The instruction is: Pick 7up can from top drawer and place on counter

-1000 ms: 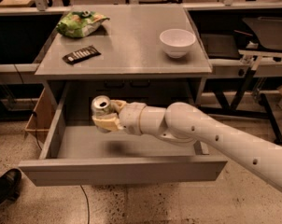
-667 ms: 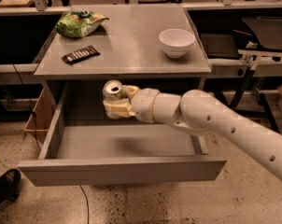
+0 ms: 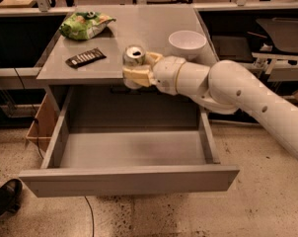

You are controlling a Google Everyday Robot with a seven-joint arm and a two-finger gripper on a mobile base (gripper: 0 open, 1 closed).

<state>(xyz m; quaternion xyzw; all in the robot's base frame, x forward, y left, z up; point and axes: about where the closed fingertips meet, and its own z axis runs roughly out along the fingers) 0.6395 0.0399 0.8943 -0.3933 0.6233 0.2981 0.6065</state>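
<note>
The 7up can is a small silver can with a shiny top, held upright in my gripper. The gripper's pale fingers are shut around the can's body. The can hangs at the front edge of the grey counter, its top well above counter level. The top drawer is pulled fully out below, and nothing shows on its floor. My white arm reaches in from the right.
On the counter lie a green snack bag at the back left, a dark flat bar at the left front, and a white bowl right of the can. A cardboard box stands left of the drawer. A shoe shows at bottom left.
My gripper has lifted the can out of the drawer, up and to the right, to the counter's front edge.
</note>
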